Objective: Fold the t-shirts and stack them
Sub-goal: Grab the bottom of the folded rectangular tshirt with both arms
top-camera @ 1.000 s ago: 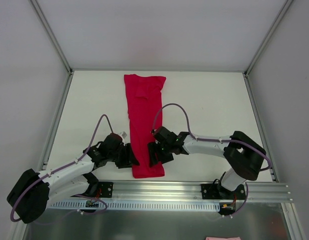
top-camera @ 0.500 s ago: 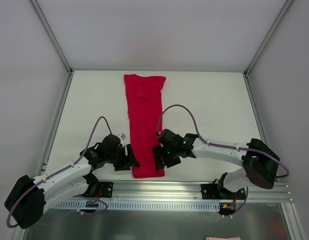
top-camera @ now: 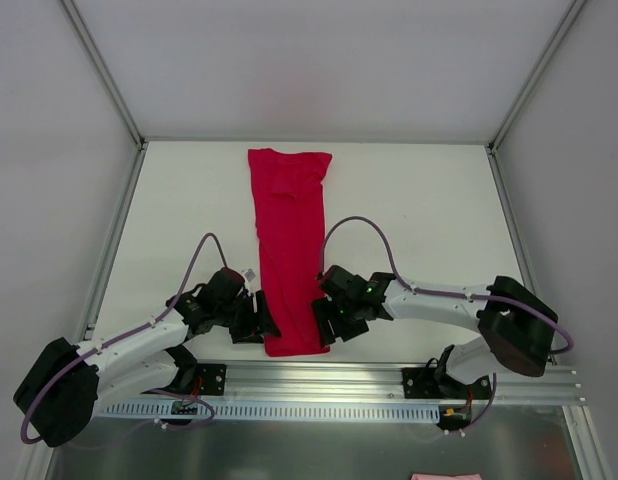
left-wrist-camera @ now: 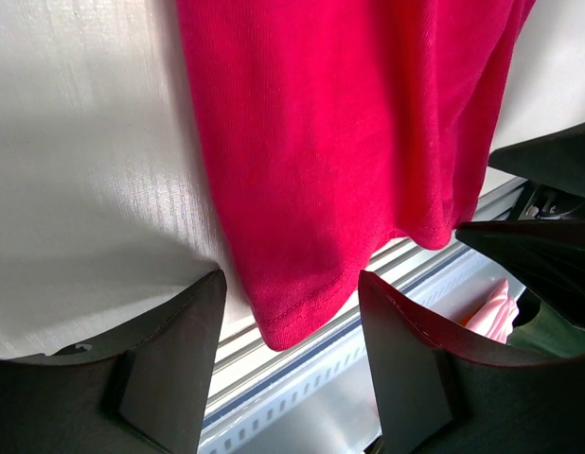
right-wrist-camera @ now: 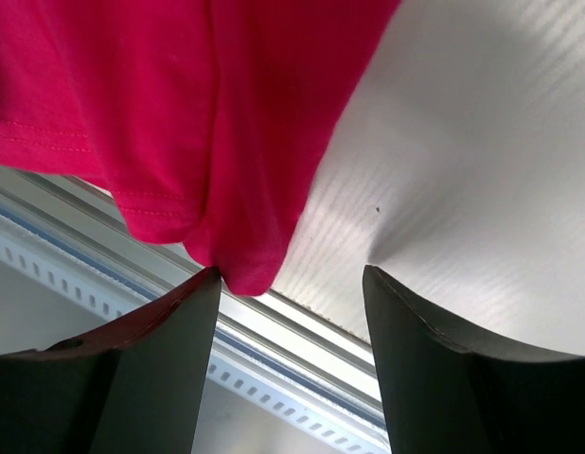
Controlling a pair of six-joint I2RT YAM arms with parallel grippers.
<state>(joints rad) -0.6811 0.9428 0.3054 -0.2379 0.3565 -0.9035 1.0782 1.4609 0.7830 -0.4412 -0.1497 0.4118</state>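
The red t-shirt (top-camera: 289,250) lies in a long narrow strip down the middle of the white table (top-camera: 419,200), with its hem at the bottom of the frame by the metal rail (top-camera: 389,375). The left gripper (top-camera: 257,320) and right gripper (top-camera: 324,322) straddle the two hem corners, fingers apart, pinching nothing. It looks thin and floppy, so I'd take both corners, all layers

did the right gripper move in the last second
Yes. The right gripper has slid toward the metal rail at the near edge, along the side of the red t-shirt.
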